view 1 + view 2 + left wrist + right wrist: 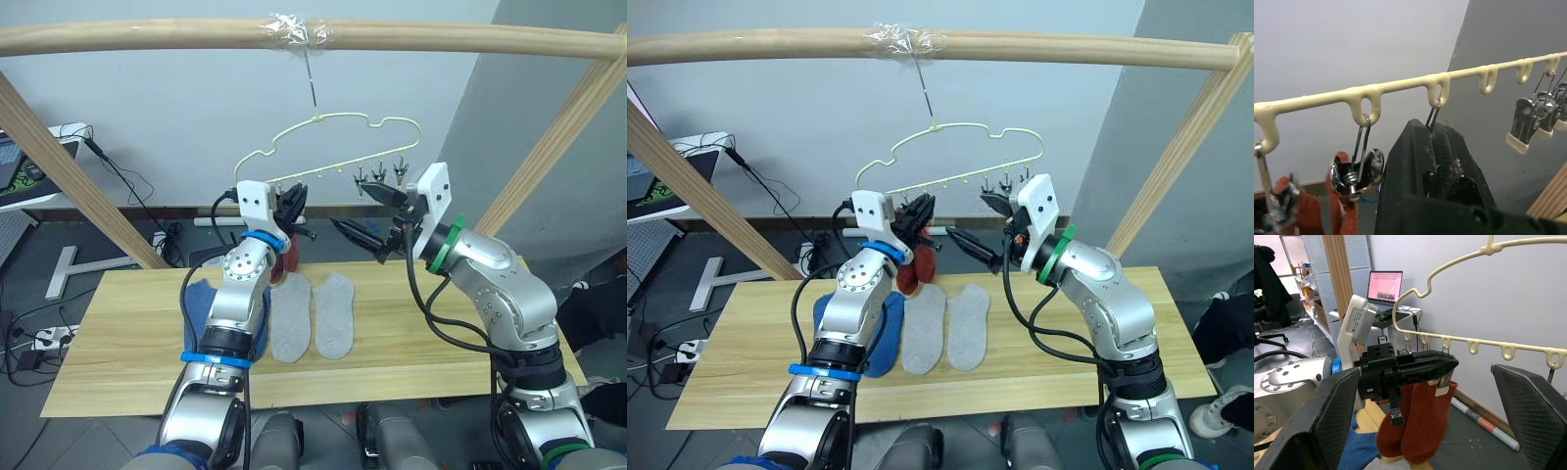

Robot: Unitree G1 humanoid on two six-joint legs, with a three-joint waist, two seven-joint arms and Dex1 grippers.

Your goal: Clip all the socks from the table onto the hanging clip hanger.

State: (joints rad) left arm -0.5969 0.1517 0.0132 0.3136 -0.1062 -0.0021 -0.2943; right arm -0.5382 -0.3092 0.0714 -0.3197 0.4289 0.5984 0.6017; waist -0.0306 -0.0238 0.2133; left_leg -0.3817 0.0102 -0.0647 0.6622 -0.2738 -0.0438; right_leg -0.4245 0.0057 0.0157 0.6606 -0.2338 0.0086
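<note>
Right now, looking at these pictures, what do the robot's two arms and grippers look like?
Both arms are silver-grey metal segments with rounded joints and looping black cables. The left arm wears blue rings at its joints; the right arm has a green ring near the wrist. Each wrist carries a white, blocky camera housing. The left gripper and right gripper each have two black fingers, whose inner pads look finely textured.

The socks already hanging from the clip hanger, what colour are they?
Rust red socks, clearest in the right wrist view, hanging from the clip hanger.
</note>
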